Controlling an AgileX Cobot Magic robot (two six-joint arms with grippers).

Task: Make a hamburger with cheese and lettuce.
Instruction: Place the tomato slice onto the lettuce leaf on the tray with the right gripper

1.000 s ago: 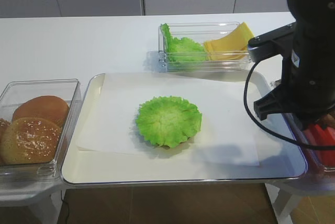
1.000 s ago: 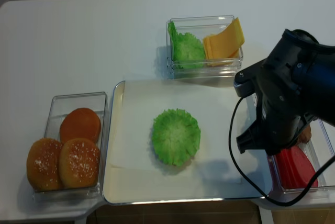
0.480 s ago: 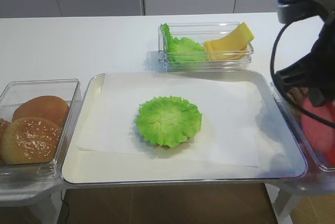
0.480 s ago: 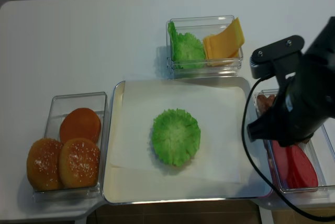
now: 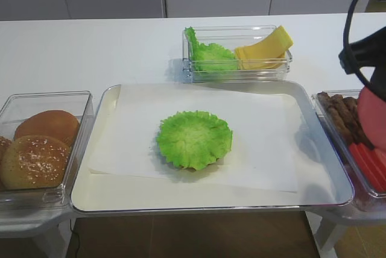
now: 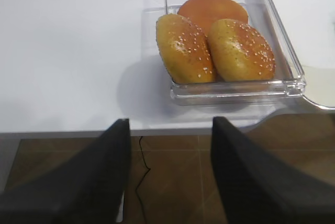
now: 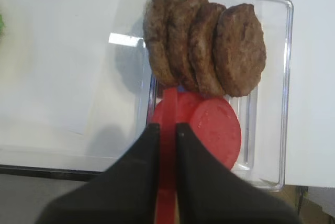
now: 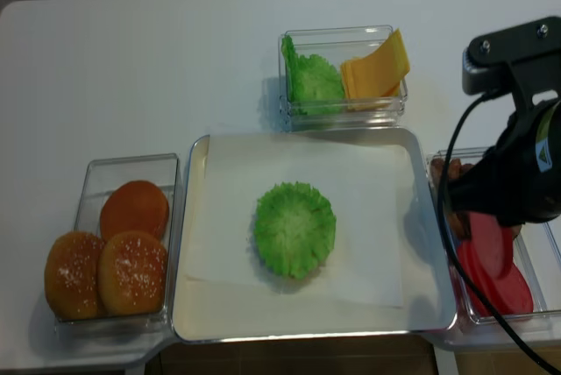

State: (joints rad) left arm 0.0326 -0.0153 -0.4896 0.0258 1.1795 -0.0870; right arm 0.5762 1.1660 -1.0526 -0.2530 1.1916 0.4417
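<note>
Right gripper [image 7: 167, 135]: clamped edge-on on a red slice [image 7: 168, 130]; the wrist view shows this.
Patties [image 7: 207, 48]: just beyond its fingertips.
Left gripper [image 6: 170, 145]: jaws apart.

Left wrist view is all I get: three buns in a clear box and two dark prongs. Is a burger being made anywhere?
Observer: Yes. On the tray a lettuce leaf lies on white paper, covering whatever is under it.
Operator: What's the other arm doing?
Observer: The right gripper is shut on a red slice, held edge-on above a clear box at the right.
Operator: What else is in that box?
Observer: Four brown patties leaning in a row, and more red slices beside them.
Operator: And the cheese?
Observer: Cheese sits in a box behind the tray, next to spare lettuce.
</note>
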